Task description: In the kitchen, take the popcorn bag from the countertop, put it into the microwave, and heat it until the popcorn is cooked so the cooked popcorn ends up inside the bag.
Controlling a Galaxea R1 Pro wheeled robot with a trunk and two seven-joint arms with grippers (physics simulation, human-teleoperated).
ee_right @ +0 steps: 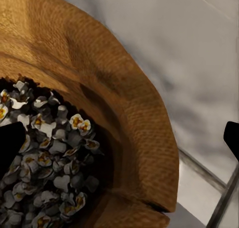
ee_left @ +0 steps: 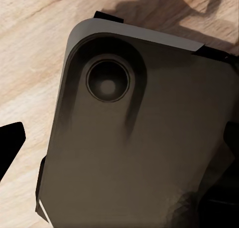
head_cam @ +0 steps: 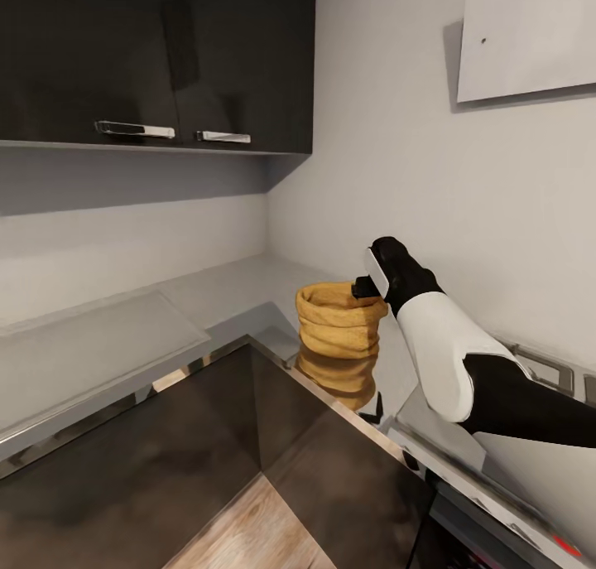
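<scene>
Squat tan-yellow paper popcorn bag [head_cam: 340, 318] upright on glossy grey countertop [head_cam: 232, 291], near corner wall. Right gripper [head_cam: 362, 288] at bag's rolled rim, on right side; right arm nearer. Right wrist view: dark fingertips [ee_right: 11, 147] straddle rim, spread wide, nothing clamped; popcorn pieces [ee_right: 47, 158] inside bag. Left gripper over grey robot base [ee_left: 149, 138]; opening unclear.

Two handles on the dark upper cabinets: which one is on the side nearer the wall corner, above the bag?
The shorter-looking handle, on the door next to the corner. The other handle sits further from the corner, away from the popcorn bag and the right gripper.
</scene>
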